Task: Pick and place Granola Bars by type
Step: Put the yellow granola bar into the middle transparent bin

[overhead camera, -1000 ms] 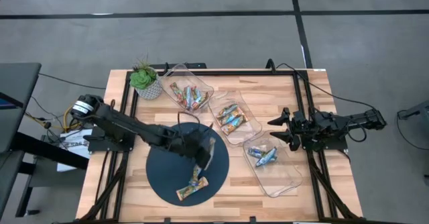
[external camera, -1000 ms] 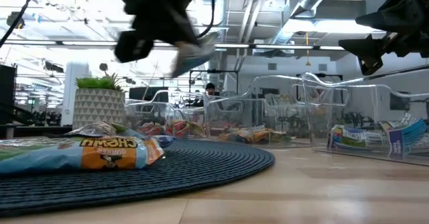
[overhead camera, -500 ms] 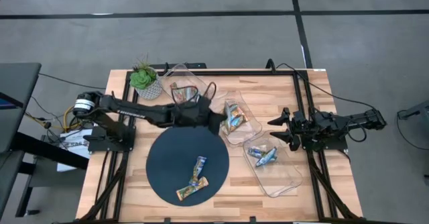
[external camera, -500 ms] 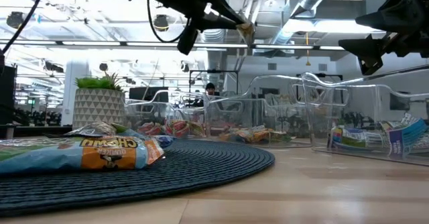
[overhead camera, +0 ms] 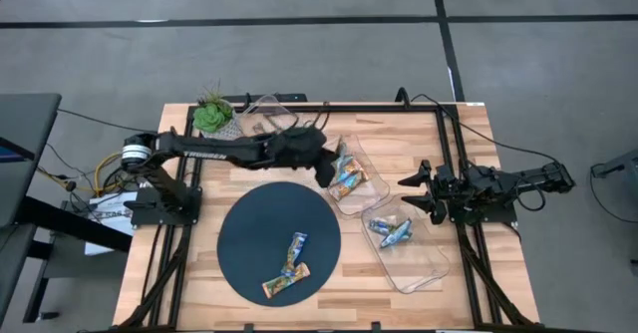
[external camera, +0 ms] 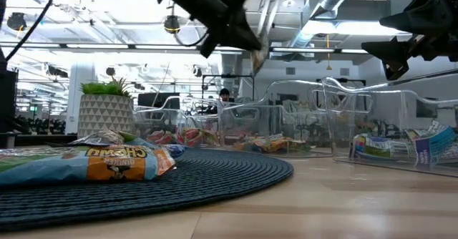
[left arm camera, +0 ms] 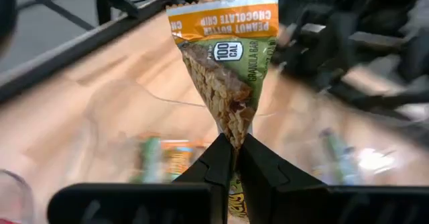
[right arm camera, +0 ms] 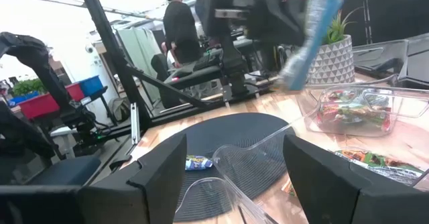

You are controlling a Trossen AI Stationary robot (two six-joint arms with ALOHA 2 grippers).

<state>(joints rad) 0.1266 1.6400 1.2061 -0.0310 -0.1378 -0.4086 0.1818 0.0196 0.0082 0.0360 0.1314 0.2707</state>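
The left gripper (left arm camera: 234, 158) is clamping an orange granola bar (left arm camera: 228, 70), having carried it off the round mat (overhead camera: 249, 243) to hang above the middle tray (overhead camera: 371, 186), probably its matching pile. The right gripper (overhead camera: 412, 193), jaws apart, is waiting at the desk's right edge.

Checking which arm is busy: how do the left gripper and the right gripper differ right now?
The left gripper is shut on a granola bar; the right gripper is open and holds nothing. The left gripper reaches out over the middle tray, while the right gripper sits at the table's right side beside the trays. Both are dark and two-fingered.
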